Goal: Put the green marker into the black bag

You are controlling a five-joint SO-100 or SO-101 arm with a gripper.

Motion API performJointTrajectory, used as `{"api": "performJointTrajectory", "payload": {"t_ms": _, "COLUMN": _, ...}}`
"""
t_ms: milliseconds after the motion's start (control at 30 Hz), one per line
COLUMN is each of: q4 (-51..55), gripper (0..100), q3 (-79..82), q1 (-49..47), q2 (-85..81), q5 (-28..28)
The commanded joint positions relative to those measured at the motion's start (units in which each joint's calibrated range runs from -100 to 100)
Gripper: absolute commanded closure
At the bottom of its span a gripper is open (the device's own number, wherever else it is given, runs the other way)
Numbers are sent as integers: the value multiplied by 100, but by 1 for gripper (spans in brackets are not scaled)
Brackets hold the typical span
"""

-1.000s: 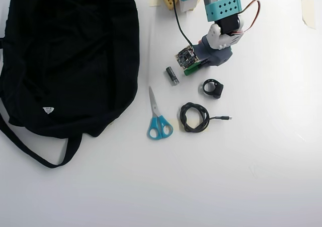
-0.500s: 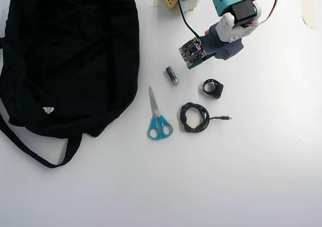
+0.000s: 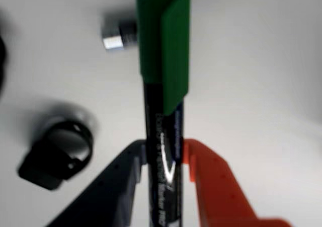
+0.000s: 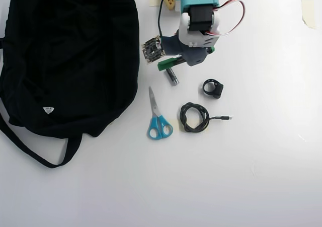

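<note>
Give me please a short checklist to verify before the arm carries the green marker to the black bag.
1. Grip: the gripper is shut on the green marker, one finger on each side of the barrel in the wrist view. Ok.
2. Marker off the table: yes; the overhead view shows its green end sticking out above the grey cylinder.
3. Bag opening: the black bag lies flat at left, no opening visible. Cannot tell.
4. Path to the bag: bare table between. Ok.
5. Scissors, cable and black ring lie away from the path. Ok.
</note>
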Motion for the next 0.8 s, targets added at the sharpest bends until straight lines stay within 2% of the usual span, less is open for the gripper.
{"api": "performJointTrajectory", "payload": {"t_ms": 0, "q4": 83, "gripper": 98, "q3": -507, "q1": 699, "q2": -154, "q5": 467}}
{"api": "performJointTrajectory", "payload": {"t_ms": 333, "q4": 186, "gripper": 98, "q3": -1297, "q1": 2681, "q2": -137, "q5": 1395}}
{"api": "performJointTrajectory", "payload": {"t_ms": 500, "q4": 186, "gripper": 98, "q3": -1441, "q1": 3466, "q2": -137, "q5": 2051}}
{"api": "performJointTrajectory", "payload": {"t_ms": 600, "q4": 178, "gripper": 98, "q3": -1441, "q1": 3908, "q2": -95, "q5": 2177}}
{"api": "performJointTrajectory", "payload": {"t_ms": 767, "q4": -615, "gripper": 98, "q3": -1423, "q1": 5172, "q2": 54, "q5": 2748}}
